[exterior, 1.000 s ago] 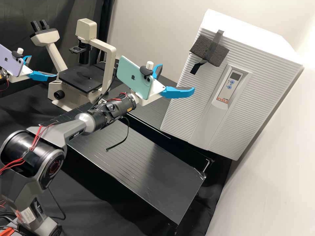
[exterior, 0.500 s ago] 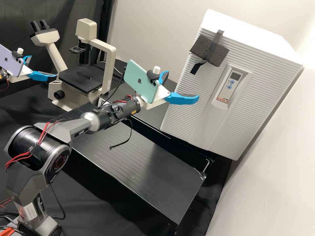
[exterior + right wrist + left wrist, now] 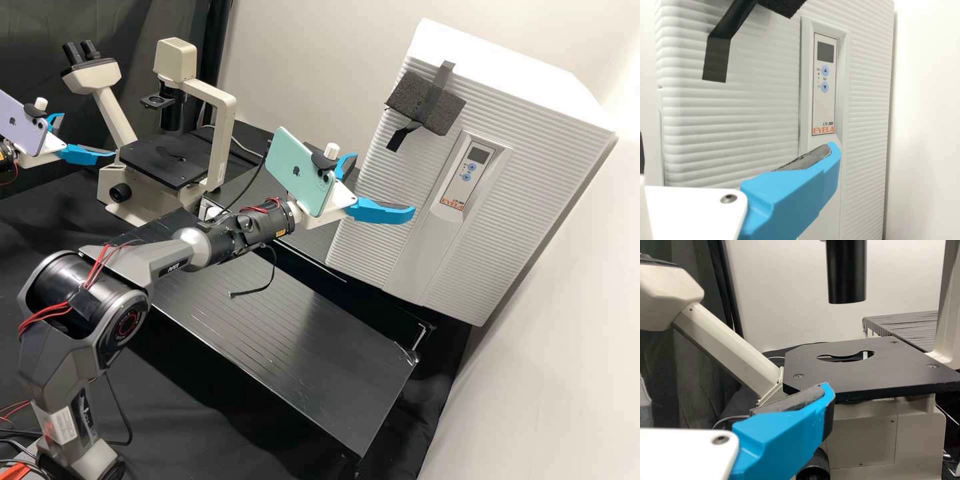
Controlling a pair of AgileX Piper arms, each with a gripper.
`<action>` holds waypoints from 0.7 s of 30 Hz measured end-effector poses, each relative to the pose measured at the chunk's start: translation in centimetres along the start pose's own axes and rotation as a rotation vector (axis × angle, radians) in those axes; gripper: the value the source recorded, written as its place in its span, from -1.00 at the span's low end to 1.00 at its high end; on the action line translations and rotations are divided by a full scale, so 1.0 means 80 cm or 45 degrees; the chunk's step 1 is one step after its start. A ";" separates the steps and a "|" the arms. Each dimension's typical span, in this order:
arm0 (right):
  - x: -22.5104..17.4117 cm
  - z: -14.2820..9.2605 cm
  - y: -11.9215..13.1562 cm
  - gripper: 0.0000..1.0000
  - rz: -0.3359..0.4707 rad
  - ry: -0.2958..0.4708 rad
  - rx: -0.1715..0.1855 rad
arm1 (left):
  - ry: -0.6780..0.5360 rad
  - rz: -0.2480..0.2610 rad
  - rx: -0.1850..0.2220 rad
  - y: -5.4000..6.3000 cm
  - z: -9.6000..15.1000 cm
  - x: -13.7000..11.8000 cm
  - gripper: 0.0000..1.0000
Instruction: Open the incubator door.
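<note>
the incubator [image 3: 520,80] stands at the far right of the high view, next to the pale wall, with its ribbed white door [image 3: 367,253] closed. on the upper part of the door sits a dark foam block [image 3: 417,100], held by strips of black tape [image 3: 439,83], and beside it is the grey control panel [image 3: 465,177] with a small screen and two blue buttons. the right gripper [image 3: 385,184] is in front of the door, lower than the foam block, its two fingers spread apart with nothing between them; i can't tell whether it touches the door. a green phone [image 3: 287,173] is fixed on top of it. the left gripper [image 3: 89,135] is at the left edge, near the microscope [image 3: 223,127], also spread apart and holding nothing, with a purple phone [image 3: 20,123] mounted on it. a thin black cable [image 3: 270,280] hangs from the right arm over the black bench [image 3: 320,373].
</note>
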 end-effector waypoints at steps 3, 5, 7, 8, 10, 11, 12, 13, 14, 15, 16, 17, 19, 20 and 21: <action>0.001 0.001 0.001 -1.00 0.002 -0.003 -0.001 | 0.000 0.000 0.000 0.000 0.000 0.000 1.00; 0.001 0.002 0.001 -1.00 -0.002 -0.005 -0.002 | 0.000 0.000 0.000 0.000 0.000 0.000 1.00; 0.001 0.002 0.001 -1.00 -0.002 -0.006 -0.002 | 0.000 0.000 0.000 0.000 0.000 0.000 1.00; 0.001 0.002 0.001 -1.00 -0.002 -0.006 -0.002 | 0.000 0.000 0.000 0.000 0.000 0.000 1.00; 0.001 0.002 0.001 -1.00 -0.004 -0.006 0.000 | 0.000 0.000 0.000 0.000 0.000 0.000 1.00; 0.001 0.002 0.000 -1.00 -0.012 -0.007 0.000 | 0.000 0.000 0.000 0.000 0.000 0.000 1.00; 0.001 0.002 0.000 -1.00 -0.017 -0.008 0.000 | 0.000 0.000 0.000 0.000 0.000 0.000 1.00; 0.001 0.002 -0.001 -1.00 -0.020 -0.008 0.002 | 0.000 0.000 0.000 0.000 0.000 0.000 1.00; 0.001 0.002 -0.001 -1.00 -0.026 -0.009 0.002 | 0.000 0.000 0.000 0.000 0.000 0.000 1.00; 0.001 0.002 -0.001 -1.00 -0.026 -0.009 0.002 | 0.000 0.000 0.000 0.000 0.000 0.000 1.00; 0.001 0.002 -0.001 -1.00 -0.029 -0.009 0.002 | 0.000 0.000 0.000 0.000 0.000 0.000 1.00; 0.001 0.002 -0.001 -1.00 -0.029 -0.009 0.002 | 0.000 0.000 0.000 0.000 0.000 0.000 1.00; 0.001 0.002 -0.002 -1.00 -0.031 -0.009 0.002 | 0.000 0.000 0.000 0.000 0.000 0.000 1.00; 0.001 0.002 -0.002 -1.00 -0.031 -0.009 0.002 | 0.000 0.000 0.000 0.000 0.000 0.000 1.00; 0.001 0.002 -0.002 -1.00 -0.031 -0.009 0.002 | 0.000 0.000 0.000 0.000 0.000 0.000 1.00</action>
